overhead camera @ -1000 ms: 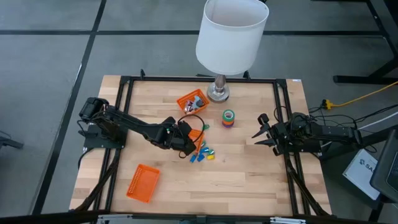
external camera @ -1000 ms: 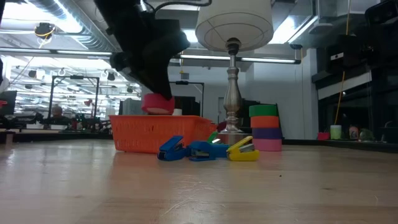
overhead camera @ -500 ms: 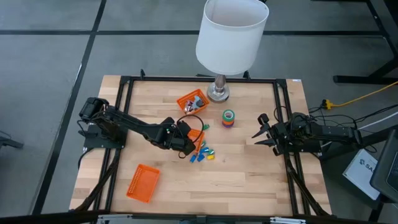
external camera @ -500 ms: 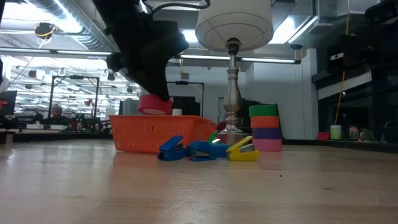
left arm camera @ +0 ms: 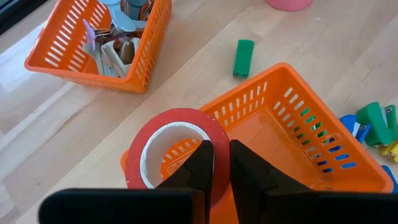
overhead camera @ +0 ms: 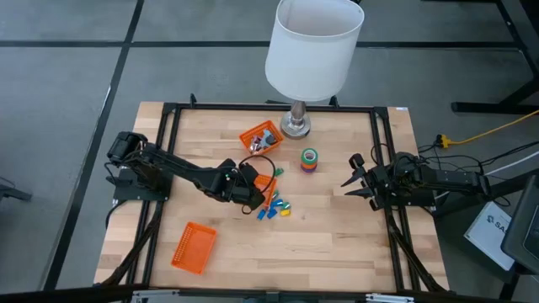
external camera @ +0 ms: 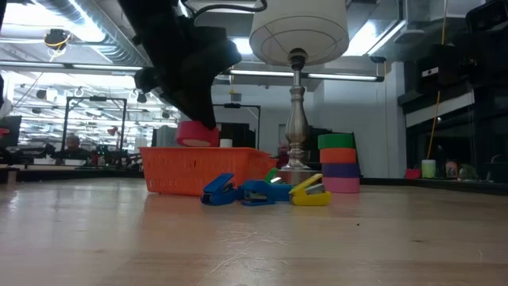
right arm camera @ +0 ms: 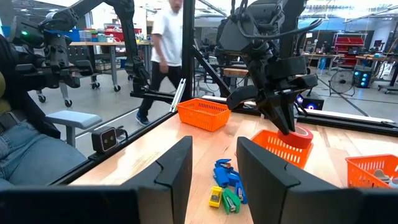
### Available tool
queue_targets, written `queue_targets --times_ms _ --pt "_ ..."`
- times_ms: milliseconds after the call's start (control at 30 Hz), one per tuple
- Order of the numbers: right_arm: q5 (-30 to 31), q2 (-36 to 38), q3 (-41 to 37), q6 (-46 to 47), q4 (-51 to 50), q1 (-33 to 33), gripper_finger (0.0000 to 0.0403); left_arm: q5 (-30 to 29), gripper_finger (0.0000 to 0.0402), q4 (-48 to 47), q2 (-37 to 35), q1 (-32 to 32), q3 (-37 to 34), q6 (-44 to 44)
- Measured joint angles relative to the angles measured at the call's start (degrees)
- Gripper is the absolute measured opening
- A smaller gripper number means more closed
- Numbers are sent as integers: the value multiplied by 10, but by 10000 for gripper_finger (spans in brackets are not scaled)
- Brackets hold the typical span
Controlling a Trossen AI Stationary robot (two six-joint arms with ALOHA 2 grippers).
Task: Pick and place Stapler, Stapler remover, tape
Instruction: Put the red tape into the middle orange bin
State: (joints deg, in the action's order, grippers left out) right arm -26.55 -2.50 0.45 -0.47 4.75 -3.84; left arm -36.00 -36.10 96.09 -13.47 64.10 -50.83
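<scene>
Hanging just above an orange basket (left arm camera: 292, 143) at mid-frame in the high view: a red tape roll (left arm camera: 177, 149), clamped by its wall in the left end effector (left arm camera: 214, 163), apparently poised for dropping in. Stacked to the right, near the lamp base (overhead camera: 296, 126): more tape rolls (overhead camera: 310, 160). Waiting at the right edge with fingers spread and empty: the right end effector (overhead camera: 350, 181). Beneath it all, a pale wooden tabletop (overhead camera: 337, 236); beyond, a lit workshop with a person walking (right arm camera: 166, 37).

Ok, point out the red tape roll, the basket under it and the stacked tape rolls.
red tape roll (left arm camera: 180, 118), left wrist view, top rim.
orange basket (left arm camera: 323, 134), left wrist view, side wall.
stacked tape rolls (external camera: 339, 156), low view, orange roll's side.
</scene>
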Motion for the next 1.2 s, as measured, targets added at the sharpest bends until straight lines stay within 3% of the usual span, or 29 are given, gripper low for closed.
queue_targets --times_ms 600,1200 --pt "0 0 0 0 0 0 129 40 33 -6 26 -7 0 -26" --pt "0 0 0 0 1 0 129 25 50 1 51 2 0 -20"
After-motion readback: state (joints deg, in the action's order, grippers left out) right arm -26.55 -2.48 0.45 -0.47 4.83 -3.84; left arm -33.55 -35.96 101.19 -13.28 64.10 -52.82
